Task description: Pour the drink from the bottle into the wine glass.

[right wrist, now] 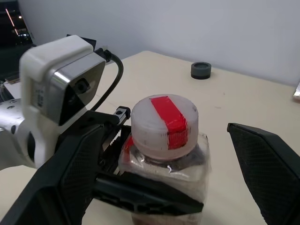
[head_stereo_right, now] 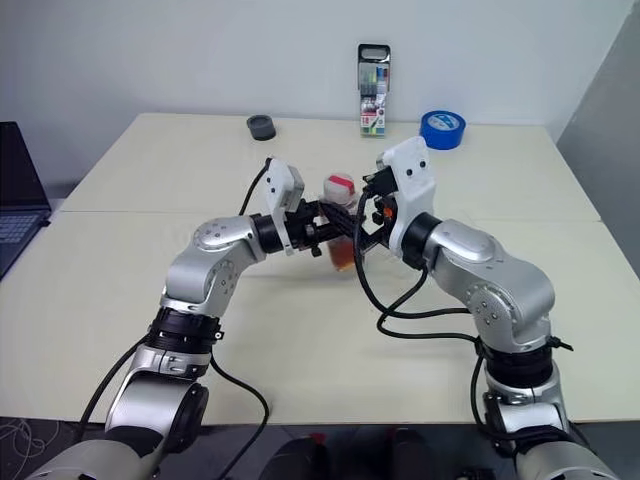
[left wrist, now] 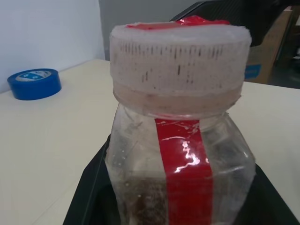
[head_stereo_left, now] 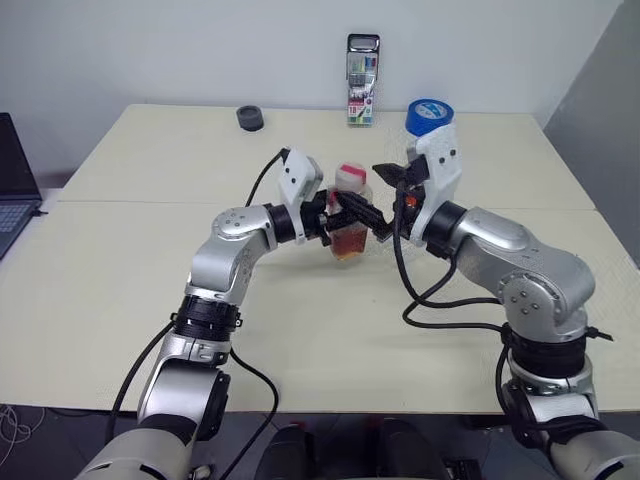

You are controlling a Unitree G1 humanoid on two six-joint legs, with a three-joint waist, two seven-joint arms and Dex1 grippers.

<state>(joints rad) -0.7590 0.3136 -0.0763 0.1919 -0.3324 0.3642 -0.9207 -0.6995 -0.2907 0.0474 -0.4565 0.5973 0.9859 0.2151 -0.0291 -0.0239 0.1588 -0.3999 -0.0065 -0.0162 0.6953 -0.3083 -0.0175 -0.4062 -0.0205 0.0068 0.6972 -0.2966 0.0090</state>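
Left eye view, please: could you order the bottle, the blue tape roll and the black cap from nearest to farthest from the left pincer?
1. The bottle, held in the left pincer.
2. The blue tape roll, farther back on the right.
3. The black cap, back left; close to the tape's distance, so these two are hard to rank.

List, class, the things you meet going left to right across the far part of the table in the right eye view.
Laptop at the left edge → small dark grey round object → clear case of coloured pens, standing upright → blue tape roll.
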